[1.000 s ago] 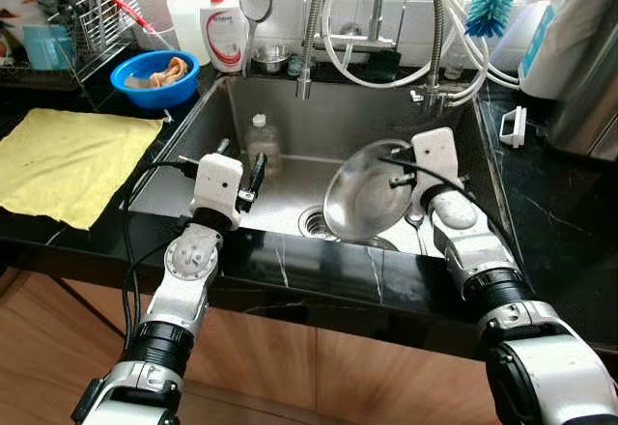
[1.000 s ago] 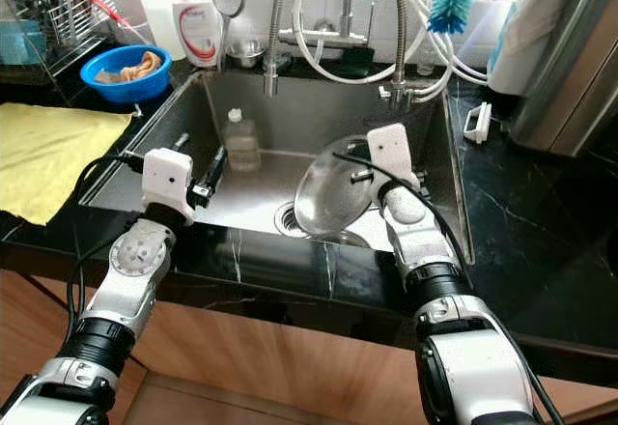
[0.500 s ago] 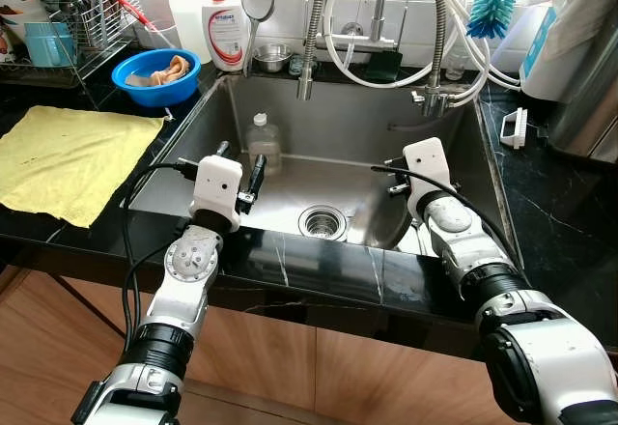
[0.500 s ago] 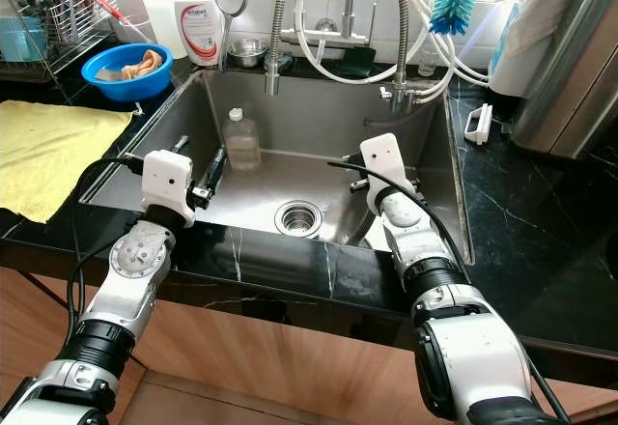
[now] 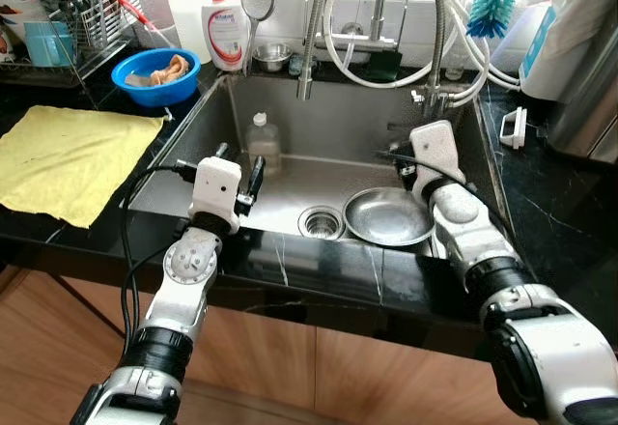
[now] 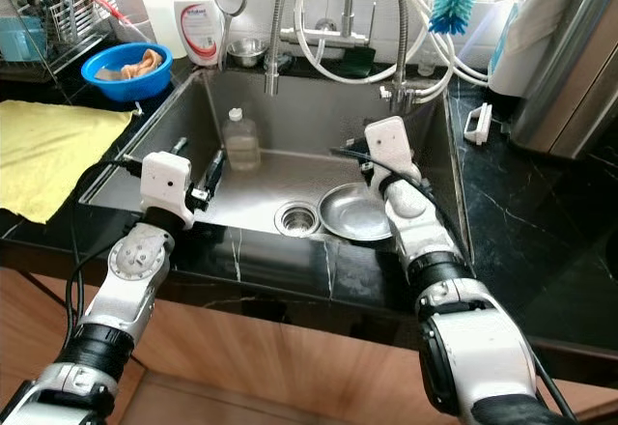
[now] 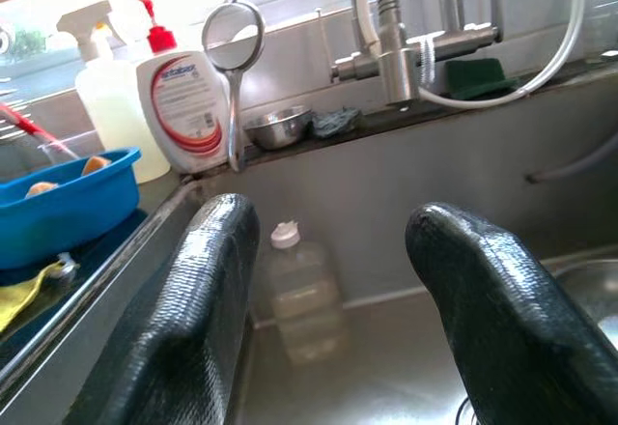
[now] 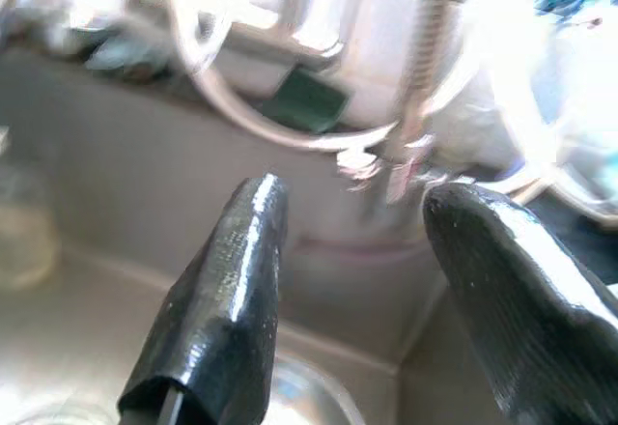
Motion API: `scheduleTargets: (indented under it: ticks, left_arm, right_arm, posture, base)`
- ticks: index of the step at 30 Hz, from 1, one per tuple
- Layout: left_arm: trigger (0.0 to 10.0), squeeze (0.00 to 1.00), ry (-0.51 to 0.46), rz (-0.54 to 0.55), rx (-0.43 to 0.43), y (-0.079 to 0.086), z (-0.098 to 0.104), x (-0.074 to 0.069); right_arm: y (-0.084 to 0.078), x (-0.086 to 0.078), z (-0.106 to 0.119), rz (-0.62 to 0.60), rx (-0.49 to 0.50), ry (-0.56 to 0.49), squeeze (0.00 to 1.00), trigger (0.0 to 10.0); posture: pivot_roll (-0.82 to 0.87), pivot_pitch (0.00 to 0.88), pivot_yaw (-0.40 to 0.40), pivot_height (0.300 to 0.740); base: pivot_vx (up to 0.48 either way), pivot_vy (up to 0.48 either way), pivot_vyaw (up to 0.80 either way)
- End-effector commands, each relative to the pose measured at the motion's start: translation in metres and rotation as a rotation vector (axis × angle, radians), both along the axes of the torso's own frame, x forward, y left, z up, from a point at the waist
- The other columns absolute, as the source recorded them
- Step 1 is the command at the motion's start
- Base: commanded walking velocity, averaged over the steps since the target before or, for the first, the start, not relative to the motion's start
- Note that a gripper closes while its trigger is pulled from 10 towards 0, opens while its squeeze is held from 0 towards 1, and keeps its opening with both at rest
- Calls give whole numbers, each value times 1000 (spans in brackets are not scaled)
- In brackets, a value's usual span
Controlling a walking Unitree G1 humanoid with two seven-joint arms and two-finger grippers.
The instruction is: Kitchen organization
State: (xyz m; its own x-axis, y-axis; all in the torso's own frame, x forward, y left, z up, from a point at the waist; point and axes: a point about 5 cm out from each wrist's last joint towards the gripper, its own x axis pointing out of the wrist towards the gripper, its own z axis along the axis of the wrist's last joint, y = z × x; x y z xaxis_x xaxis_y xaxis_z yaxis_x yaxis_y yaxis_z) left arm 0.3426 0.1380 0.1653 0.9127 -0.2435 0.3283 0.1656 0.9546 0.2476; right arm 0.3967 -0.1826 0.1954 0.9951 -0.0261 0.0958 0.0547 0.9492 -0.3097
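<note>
Steel sink (image 5: 217,126) set in the black table (image 5: 570,212); one clear plastic bottle (image 5: 263,142) stands at its back left, one drain (image 5: 321,221) in the middle. Faucet hoses (image 5: 386,19) hang over the back wall. On the table: one yellow cloth (image 5: 68,159), one blue bowl (image 5: 154,75), two soap bottles (image 5: 224,31). One steel lid (image 5: 388,216) now lies flat on the sink floor beside the drain; a second ago it was tilted up. Right pincer (image 8: 362,280) released, above the lid. Left pincer (image 7: 333,290) released, over the sink's left front.
</note>
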Motion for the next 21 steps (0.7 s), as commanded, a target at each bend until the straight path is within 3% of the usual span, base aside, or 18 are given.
scheduleTargets:
  ticks: [1,5,6,9,13,16,21]
  left_arm:
    - [10000,0,-3,7,-4,3,1,-2]
    - [10000,0,6,5,1,5,-1,-2]
    - [10000,0,6,5,1,5,-1,-2]
    - [10000,0,17,18,-51,10,2,1]
    - [10000,0,17,21,-54,11,3,2]
    - [10000,0,1,16,-57,10,7,2]
    - [10000,0,3,15,-48,10,7,2]
  right_arm:
    - [-18,-9,6,-80,45,-42,0,10000]
    - [-60,-42,17,-235,50,-107,0,10000]
    - [-60,-42,17,-235,50,-107,0,10000]
    - [-93,-80,19,-337,13,-115,0,10000]
    - [-91,-89,21,-326,33,-143,0,10000]
    - [-76,-100,26,-261,63,-177,0,10000]
    - [-76,-103,24,-281,84,-143,0,10000]
  posture:
    - [20,0,14,720]
    - [-9,0,30,720]
    - [-9,0,30,720]
    - [-32,0,41,720]
    - [-38,0,46,720]
    - [-37,0,52,720]
    - [-40,0,53,720]
  base:
    - [0,0,0]
    - [0,0,0]
    - [0,0,0]
    - [0,0,0]
    - [0,0,0]
    - [0,0,0]
    - [0,0,0]
